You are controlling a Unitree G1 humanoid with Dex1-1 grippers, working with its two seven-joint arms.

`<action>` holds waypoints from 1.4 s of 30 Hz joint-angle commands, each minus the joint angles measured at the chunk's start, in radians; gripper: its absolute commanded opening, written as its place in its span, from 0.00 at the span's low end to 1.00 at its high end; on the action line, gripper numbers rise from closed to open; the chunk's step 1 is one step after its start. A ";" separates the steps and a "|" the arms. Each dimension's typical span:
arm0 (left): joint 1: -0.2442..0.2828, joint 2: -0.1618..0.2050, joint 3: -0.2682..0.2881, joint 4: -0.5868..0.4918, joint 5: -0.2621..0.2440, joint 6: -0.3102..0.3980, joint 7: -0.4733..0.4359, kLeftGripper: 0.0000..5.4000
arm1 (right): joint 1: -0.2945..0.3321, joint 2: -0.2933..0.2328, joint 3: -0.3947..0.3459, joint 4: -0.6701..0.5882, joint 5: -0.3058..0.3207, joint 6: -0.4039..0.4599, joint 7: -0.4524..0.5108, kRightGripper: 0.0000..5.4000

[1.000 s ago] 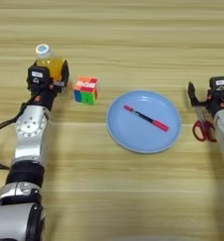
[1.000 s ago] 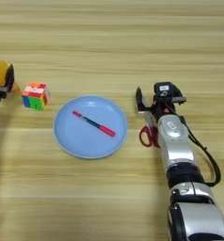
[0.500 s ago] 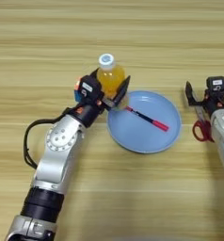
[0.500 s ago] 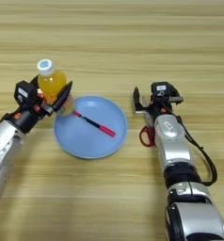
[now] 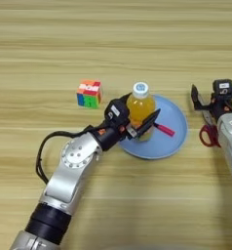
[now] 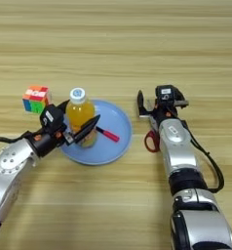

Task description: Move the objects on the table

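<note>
Left arm: it reaches from the lower left across the table [image 5: 49,44] toward the plate [image 5: 174,141], with the forearm going up to the right.
Left gripper [image 5: 137,122]: its two black fingers are closed around the bottle [image 5: 140,110], one finger on each side of the bottle's lower part.
Right arm: it lies at the right side of the table, just beside red scissors [image 6: 151,139].
Right gripper [image 6: 159,105]: the fingers stand apart and hold nothing.
Bottle: it is upright, with orange drink inside and a white cap on top. It is over the left part of the blue plate; I cannot tell if it touches the plate.
Pen [image 6: 108,135]: thin and lying on the plate, just to the right of the bottle. Mostly the red part shows.
Cube [image 5: 89,93]: a colourful cube on the table, to the left of the plate and apart from it.
</note>
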 commanded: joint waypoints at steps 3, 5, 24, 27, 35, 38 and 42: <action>-0.018 -0.024 -0.006 0.047 0.030 -0.022 0.005 0.64 | -0.019 0.003 0.002 -0.003 -0.005 0.006 -0.007 1.00; -0.023 -0.032 0.005 0.062 0.032 -0.028 0.014 0.64 | -0.019 0.004 0.002 -0.004 -0.005 0.006 -0.006 1.00; -0.053 -0.050 0.035 0.182 0.089 -0.105 0.063 0.67 | -0.015 0.009 0.004 -0.014 -0.007 0.007 -0.007 1.00; -0.050 -0.050 0.029 0.180 0.096 -0.103 0.061 0.74 | -0.014 0.008 0.003 -0.013 -0.007 0.007 -0.006 1.00; -0.049 -0.050 0.032 0.182 0.102 -0.100 0.066 0.88 | -0.014 0.007 0.005 -0.014 -0.009 0.008 -0.005 1.00; -0.050 -0.050 0.034 0.183 0.101 -0.102 0.067 0.94 | -0.013 0.008 0.005 -0.015 -0.010 0.008 -0.006 1.00; -0.055 -0.054 0.046 0.185 0.100 -0.116 0.080 1.00 | -0.013 0.008 0.005 -0.016 -0.010 0.009 -0.006 1.00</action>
